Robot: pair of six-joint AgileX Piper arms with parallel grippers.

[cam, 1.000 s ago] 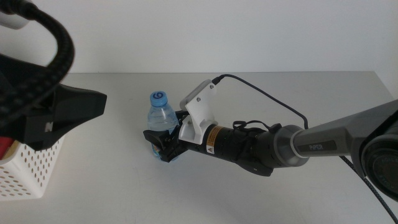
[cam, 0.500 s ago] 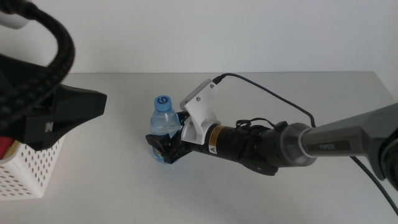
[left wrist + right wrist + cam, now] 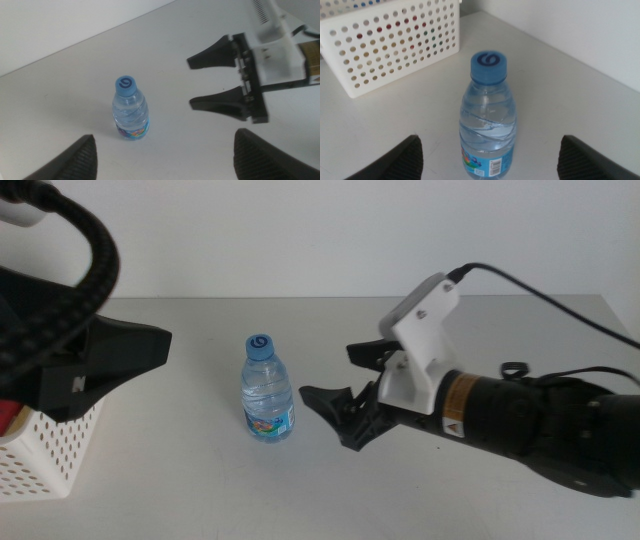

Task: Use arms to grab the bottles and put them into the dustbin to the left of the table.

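- Small clear plastic water bottle with blue cap stands upright on my bench, beside the white perforated dustbin.
- My right hand gapes wide near the bottle, empty; left hand also wide.
- Looks light, slick; I'd grip mid-body.

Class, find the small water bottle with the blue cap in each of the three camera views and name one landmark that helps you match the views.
Middle view: the water bottle stands upright on the table, left of centre, apart from the open right gripper.
Left wrist view: the bottle stands left of centre, the right gripper to its side.
Right wrist view: the bottle fills the centre, the dustbin behind it.
Shared landmark: its blue cap.
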